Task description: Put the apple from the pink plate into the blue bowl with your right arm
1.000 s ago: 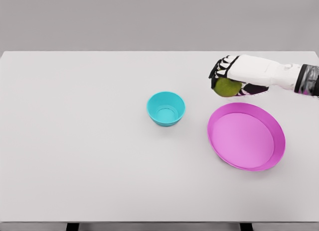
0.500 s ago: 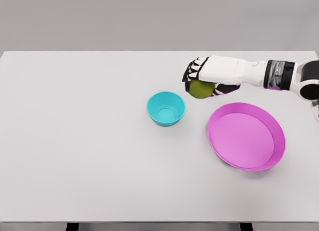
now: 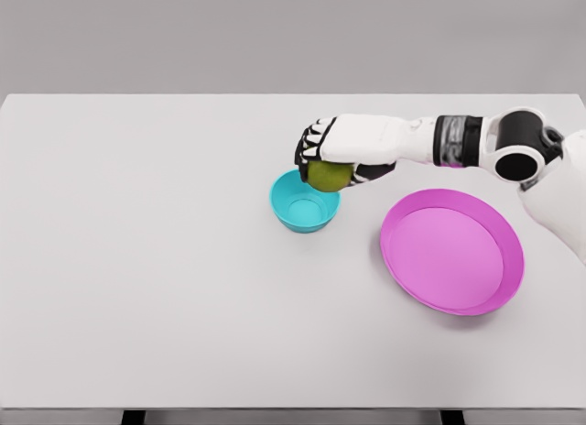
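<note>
My right arm (image 3: 458, 139) comes in from the counter's right edge and stretches almost level toward its middle. The right hand (image 3: 341, 150) is palm down, its dark-jointed fingers (image 3: 311, 147) curled around a green apple (image 3: 328, 175). I cannot see my left arm.

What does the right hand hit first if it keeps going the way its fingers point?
The right hand, shut on the green apple, points toward the picture's left. Nothing stands in that line: only bare white table out to its edge. The small blue bowl appears to sit below the hand, though depth is unclear.
</note>
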### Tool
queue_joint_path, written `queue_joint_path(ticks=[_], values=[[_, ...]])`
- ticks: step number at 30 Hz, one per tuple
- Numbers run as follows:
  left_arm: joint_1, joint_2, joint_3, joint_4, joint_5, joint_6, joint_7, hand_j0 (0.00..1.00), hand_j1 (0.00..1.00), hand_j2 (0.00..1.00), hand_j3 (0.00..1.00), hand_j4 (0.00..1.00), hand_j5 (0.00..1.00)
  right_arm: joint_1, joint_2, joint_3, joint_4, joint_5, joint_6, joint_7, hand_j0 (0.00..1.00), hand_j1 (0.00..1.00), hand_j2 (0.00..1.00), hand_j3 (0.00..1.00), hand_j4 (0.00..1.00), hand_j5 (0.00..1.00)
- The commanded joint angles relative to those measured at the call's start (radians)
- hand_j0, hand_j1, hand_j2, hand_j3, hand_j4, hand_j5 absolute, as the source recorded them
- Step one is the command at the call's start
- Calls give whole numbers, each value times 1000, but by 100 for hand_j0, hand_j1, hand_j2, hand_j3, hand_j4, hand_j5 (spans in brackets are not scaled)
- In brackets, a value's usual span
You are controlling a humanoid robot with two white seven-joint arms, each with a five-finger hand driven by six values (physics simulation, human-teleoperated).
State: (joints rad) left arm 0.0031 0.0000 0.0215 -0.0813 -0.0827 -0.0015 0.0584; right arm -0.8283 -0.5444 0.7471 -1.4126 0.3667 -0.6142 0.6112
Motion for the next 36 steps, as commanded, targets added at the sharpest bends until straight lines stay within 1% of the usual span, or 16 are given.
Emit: queue_joint_path(ticks=[1, 5, 9, 11, 13, 16, 22, 25, 27, 28, 29, 30, 36], values=[[0, 0, 0, 0, 0, 0, 0, 100, 100, 100, 100, 100, 100, -2, 27, 34, 15, 5, 3, 0, 40, 40, 40, 40, 40, 40], [0, 0, 0, 0, 0, 0, 0, 100, 100, 100, 100, 100, 100, -15, 46, 58, 35, 5, 3, 0, 40, 40, 40, 40, 40, 40], [0, 0, 0, 0, 0, 0, 0, 100, 100, 100, 100, 100, 100, -15, 52, 61, 38, 5, 3, 0, 41, 41, 41, 41, 41, 41], [0, 0, 0, 0, 0, 0, 0, 100, 100, 100, 100, 100, 100, -17, 52, 61, 58, 8, 3, 0, 42, 42, 42, 42, 42, 42], [0, 0, 0, 0, 0, 0, 0, 100, 100, 100, 100, 100, 100, -18, 54, 63, 61, 8, 3, 0, 42, 42, 42, 42, 42, 42], [0, 0, 0, 0, 0, 0, 0, 100, 100, 100, 100, 100, 100, -25, 69, 64, 84, 15, 3, 0, 42, 42, 42, 42, 42, 42], [0, 0, 0, 0, 0, 0, 0, 100, 100, 100, 100, 100, 100, -31, 75, 72, 95, 15, 3, 0, 43, 43, 43, 43, 43, 43], [0, 0, 0, 0, 0, 0, 0, 100, 100, 100, 100, 100, 100, -37, 84, 78, 101, 15, 3, 0, 44, 44, 44, 44, 44, 44], [0, 0, 0, 0, 0, 0, 0, 100, 100, 100, 100, 100, 100, -37, 87, 80, 101, 15, 3, 0, 48, 48, 48, 48, 48, 48], [0, 0, 0, 0, 0, 0, 0, 100, 100, 100, 100, 100, 100, -37, 87, 80, 103, 15, 3, 0, 48, 48, 48, 48, 48, 48], [0, 0, 0, 0, 0, 0, 0, 100, 100, 100, 100, 100, 100, -37, 87, 78, 103, 15, 3, 0, 59, 59, 59, 59, 59, 59], [0, 0, 0, 0, 0, 0, 0, 100, 100, 100, 100, 100, 100, -37, 87, 78, 103, 15, 3, 0, 100, 100, 100, 100, 100, 100], [0, 0, 0, 0, 0, 0, 0, 100, 100, 100, 100, 100, 100, -37, 86, 80, 96, 15, 3, 0, 100, 100, 100, 100, 100, 100]])
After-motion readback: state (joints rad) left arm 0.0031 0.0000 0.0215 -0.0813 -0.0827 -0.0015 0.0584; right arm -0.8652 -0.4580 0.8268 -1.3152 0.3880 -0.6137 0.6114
